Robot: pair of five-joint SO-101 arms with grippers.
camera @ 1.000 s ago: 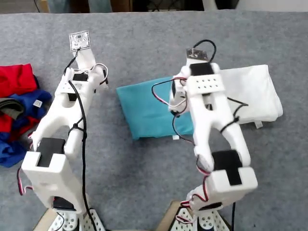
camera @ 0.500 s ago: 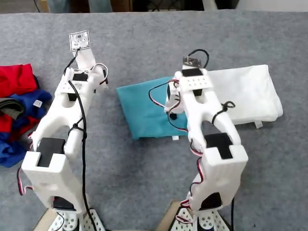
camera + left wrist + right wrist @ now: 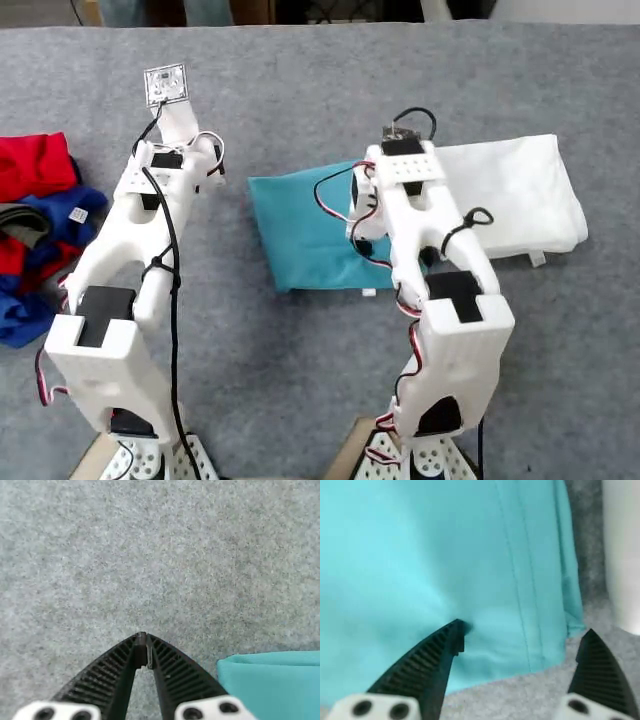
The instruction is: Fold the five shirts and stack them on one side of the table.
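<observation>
Held right jaws wide apart over the teal shirt [image 3: 300,230], just beside the white shirt [image 3: 520,190]; held left jaws together above the table [image 3: 150,540].

Bright, even overhead light leaves faint soft shadows on the table [image 3: 300,80]

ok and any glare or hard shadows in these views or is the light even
High view: soft, even light on the grey table, no hard shadows; the white shirt is bright but without glare. Left wrist view: flat light, barely any shadow around the left gripper. Right wrist view: the teal shirt is evenly lit, with a small dark shadow where the right gripper meets it.
</observation>
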